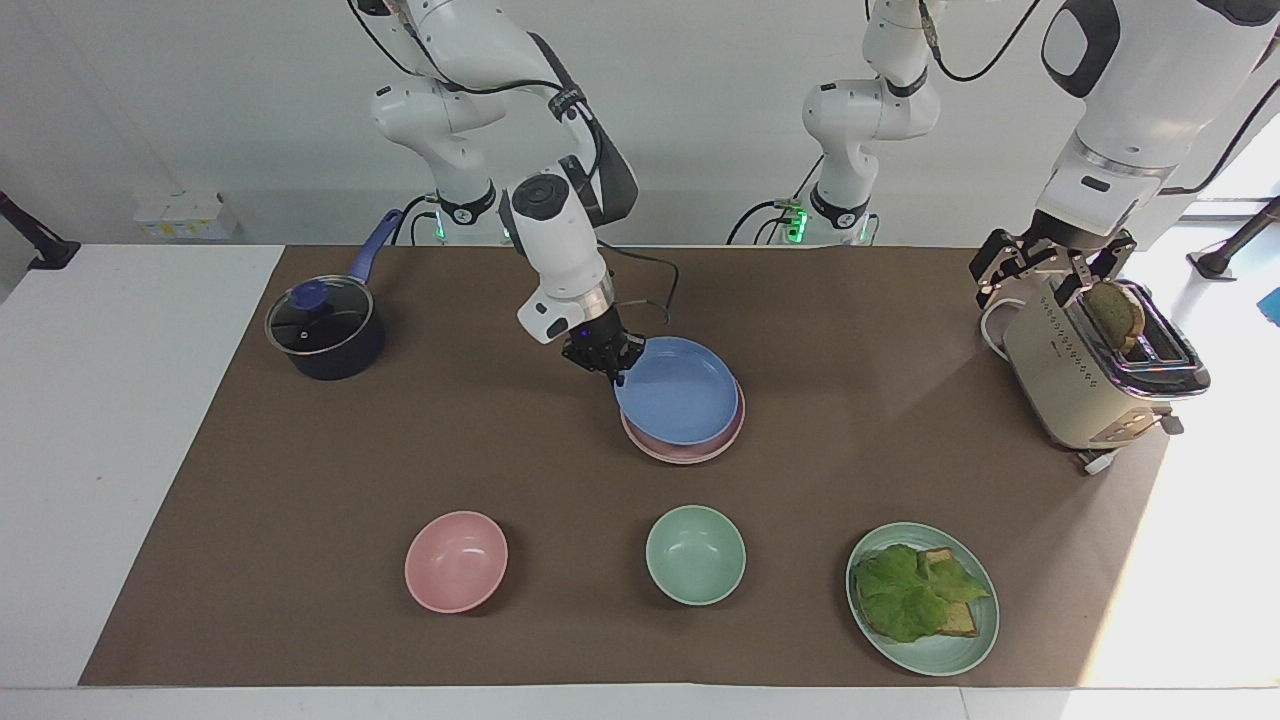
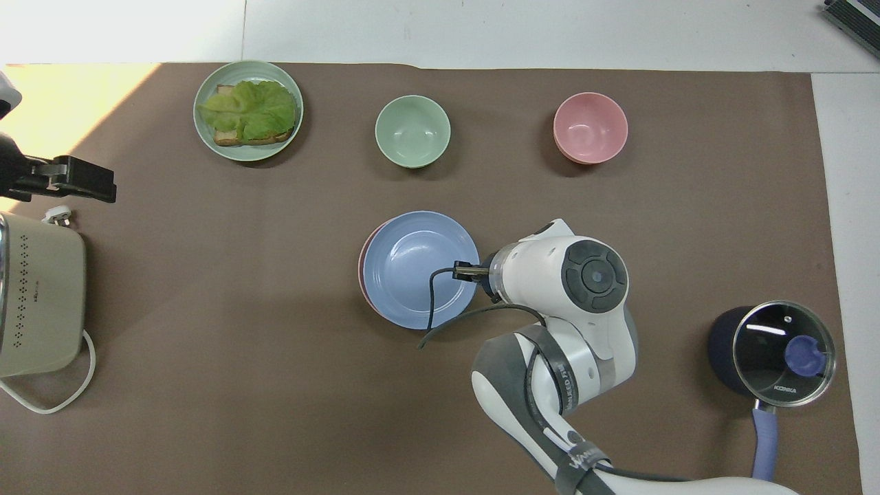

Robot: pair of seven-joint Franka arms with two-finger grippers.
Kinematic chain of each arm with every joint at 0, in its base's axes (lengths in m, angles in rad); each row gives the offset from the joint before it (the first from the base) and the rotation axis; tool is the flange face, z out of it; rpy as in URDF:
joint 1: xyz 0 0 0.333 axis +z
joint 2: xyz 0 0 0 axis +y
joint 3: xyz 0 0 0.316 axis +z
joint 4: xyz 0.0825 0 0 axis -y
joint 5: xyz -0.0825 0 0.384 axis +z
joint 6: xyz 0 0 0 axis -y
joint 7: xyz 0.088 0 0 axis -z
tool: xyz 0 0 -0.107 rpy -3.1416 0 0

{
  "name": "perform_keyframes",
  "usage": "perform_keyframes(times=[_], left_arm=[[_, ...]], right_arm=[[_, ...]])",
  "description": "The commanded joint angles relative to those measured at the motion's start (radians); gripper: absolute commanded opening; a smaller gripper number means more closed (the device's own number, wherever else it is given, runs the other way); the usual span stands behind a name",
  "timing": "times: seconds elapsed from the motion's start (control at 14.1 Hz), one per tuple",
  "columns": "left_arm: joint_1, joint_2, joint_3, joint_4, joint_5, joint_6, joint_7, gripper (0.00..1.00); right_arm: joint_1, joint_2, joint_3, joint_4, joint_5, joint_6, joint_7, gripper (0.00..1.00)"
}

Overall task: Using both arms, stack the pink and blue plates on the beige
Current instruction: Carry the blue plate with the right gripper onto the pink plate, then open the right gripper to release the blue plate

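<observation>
The blue plate (image 1: 678, 392) (image 2: 419, 269) hangs a little tilted over the pink plate (image 1: 690, 450), covering nearly all of it. In the overhead view only a thin crescent of the pink plate (image 2: 361, 265) shows. My right gripper (image 1: 612, 368) is shut on the blue plate's rim, on the side toward the right arm's end of the table. Whether the blue plate touches the pink one I cannot tell. The beige plate is hidden or out of view. My left gripper (image 1: 1035, 275) waits open above the toaster.
A cream toaster (image 1: 1090, 375) with a slice of toast (image 1: 1115, 312) stands at the left arm's end. A lidded dark pot (image 1: 323, 330) sits at the right arm's end. Farther from the robots lie a pink bowl (image 1: 456, 560), a green bowl (image 1: 695, 553) and a green plate (image 1: 940, 655) with lettuce and bread.
</observation>
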Motion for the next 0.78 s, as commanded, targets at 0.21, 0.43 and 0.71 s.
perform_keyframes(times=[0.21,0.43,0.71], left_arm=[[0.008,-0.005,-0.005,-0.005,0.011,-0.008,0.008,1.0],[0.008,-0.007,-0.005,-0.005,0.011,-0.008,0.008,1.0],[0.008,-0.005,-0.005,-0.005,0.011,-0.008,0.008,1.0]], right_arm=[[0.008,0.024,-0.002,0.019,0.019,0.013,0.013,0.02],[0.016,0.03,-0.002,0.022,0.019,0.033,0.021,0.13],[0.014,0.021,-0.002,0.025,0.004,0.033,0.015,0.87]])
